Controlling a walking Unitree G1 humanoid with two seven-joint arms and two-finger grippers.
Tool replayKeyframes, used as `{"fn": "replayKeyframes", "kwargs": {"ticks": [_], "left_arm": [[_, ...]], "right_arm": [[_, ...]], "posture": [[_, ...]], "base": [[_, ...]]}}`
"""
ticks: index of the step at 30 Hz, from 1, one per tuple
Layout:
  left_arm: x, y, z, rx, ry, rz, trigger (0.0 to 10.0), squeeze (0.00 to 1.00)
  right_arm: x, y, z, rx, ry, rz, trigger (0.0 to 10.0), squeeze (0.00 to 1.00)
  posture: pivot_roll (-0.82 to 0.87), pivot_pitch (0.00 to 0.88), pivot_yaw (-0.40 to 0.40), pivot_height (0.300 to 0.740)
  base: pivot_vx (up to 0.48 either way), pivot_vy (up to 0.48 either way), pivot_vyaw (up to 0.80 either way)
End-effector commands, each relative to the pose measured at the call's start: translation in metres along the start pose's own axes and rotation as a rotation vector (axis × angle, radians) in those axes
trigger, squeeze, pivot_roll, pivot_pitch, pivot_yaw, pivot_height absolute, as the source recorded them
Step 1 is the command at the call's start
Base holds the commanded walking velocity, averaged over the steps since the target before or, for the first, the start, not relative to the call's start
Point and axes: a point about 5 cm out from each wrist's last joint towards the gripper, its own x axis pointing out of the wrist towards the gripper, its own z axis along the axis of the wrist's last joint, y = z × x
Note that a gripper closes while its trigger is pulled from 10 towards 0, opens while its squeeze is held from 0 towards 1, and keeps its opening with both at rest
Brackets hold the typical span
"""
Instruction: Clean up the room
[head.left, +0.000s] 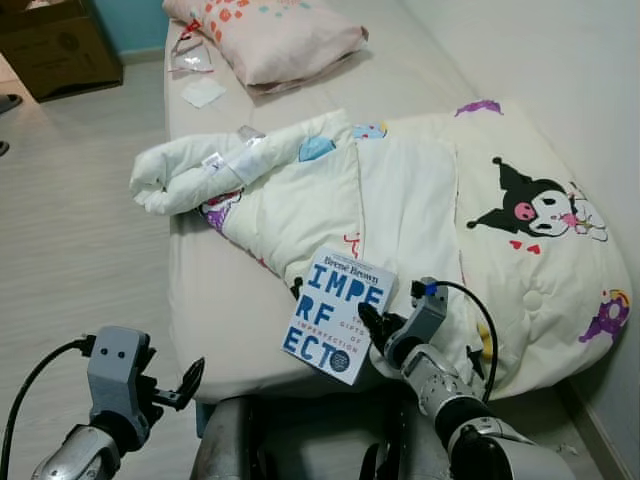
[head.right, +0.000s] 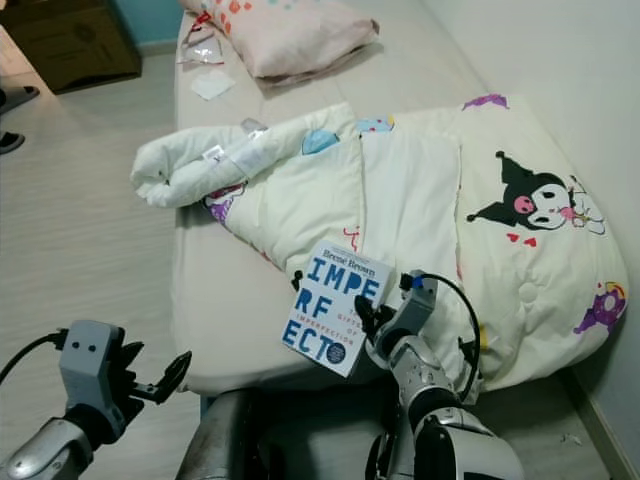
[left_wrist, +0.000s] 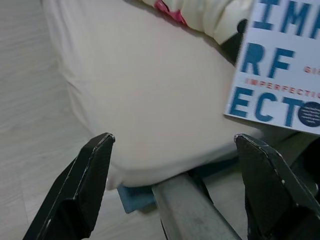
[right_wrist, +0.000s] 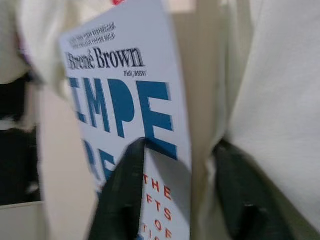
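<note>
A white book (head.left: 337, 314) with blue letters is held up over the near edge of the bed (head.left: 230, 310). My right gripper (head.left: 370, 325) is shut on the book's right edge (right_wrist: 170, 165), one finger on the cover and one behind it. My left gripper (head.left: 185, 385) hangs low at the left, beside the bed's near corner, open with nothing between its fingers (left_wrist: 87, 180). A rumpled cream comforter (head.left: 420, 210) with cartoon prints covers the right half of the bed.
A pink pillow (head.left: 280, 40) lies at the head of the bed, with small plastic wrappers (head.left: 200, 75) next to it. A cardboard box (head.left: 55, 45) stands on the wooden floor at far left. The wall runs along the bed's right side.
</note>
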Motion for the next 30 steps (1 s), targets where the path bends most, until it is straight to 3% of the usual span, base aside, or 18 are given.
{"fn": "replayKeyframes", "kwargs": {"ticks": [1, 8, 19, 24, 26, 28, 29, 30], "left_arm": [[-0.006, 0.003, -0.003, 0.002, 0.044, 0.009, 10.0, 0.00], [-0.006, 0.000, -0.003, -0.006, 0.054, 0.008, 10.0, 0.00], [0.000, -0.006, -0.002, -0.032, 0.056, 0.015, 10.0, 0.00], [0.009, -0.012, -0.001, -0.051, 0.041, 0.009, 10.0, 0.00], [0.013, -0.014, -0.001, -0.059, 0.034, 0.009, 10.0, 0.00], [0.013, -0.014, -0.001, -0.059, 0.034, 0.009, 10.0, 0.00], [0.015, -0.015, -0.001, -0.065, 0.029, 0.009, 10.0, 0.00], [0.015, -0.015, -0.001, -0.065, 0.029, 0.009, 10.0, 0.00]], "right_arm": [[0.001, 0.008, -0.010, 0.050, 0.016, 0.065, 0.0, 0.00], [0.004, 0.015, -0.005, 0.067, -0.004, 0.116, 0.0, 0.00], [0.006, 0.016, 0.014, 0.004, -0.060, 0.157, 0.0, 0.00], [0.004, 0.028, 0.065, 0.289, -0.335, 0.410, 0.0, 0.00], [-0.002, 0.038, 0.084, 0.324, -0.411, 0.577, 0.0, 0.00], [-0.002, 0.038, 0.084, 0.324, -0.411, 0.577, 0.0, 0.00], [-0.007, 0.043, 0.091, 0.322, -0.428, 0.660, 0.0, 0.00], [-0.007, 0.043, 0.091, 0.322, -0.428, 0.660, 0.0, 0.00]], "posture": [[0.25, 0.383, 0.031, 0.607], [0.24, 0.376, 0.024, 0.607], [0.22, 0.344, -0.001, 0.607], [0.20, 0.318, -0.021, 0.607], [0.19, 0.305, -0.028, 0.607], [0.19, 0.305, -0.028, 0.607], [0.18, 0.294, -0.035, 0.607], [0.18, 0.294, -0.035, 0.607]], "base": [[0.000, 0.000, 0.00], [0.000, 0.000, 0.00], [0.000, 0.000, 0.00], [0.000, 0.000, 0.00], [0.000, 0.000, 0.00], [0.000, 0.000, 0.00], [0.000, 0.000, 0.00], [0.000, 0.000, 0.00]]}}
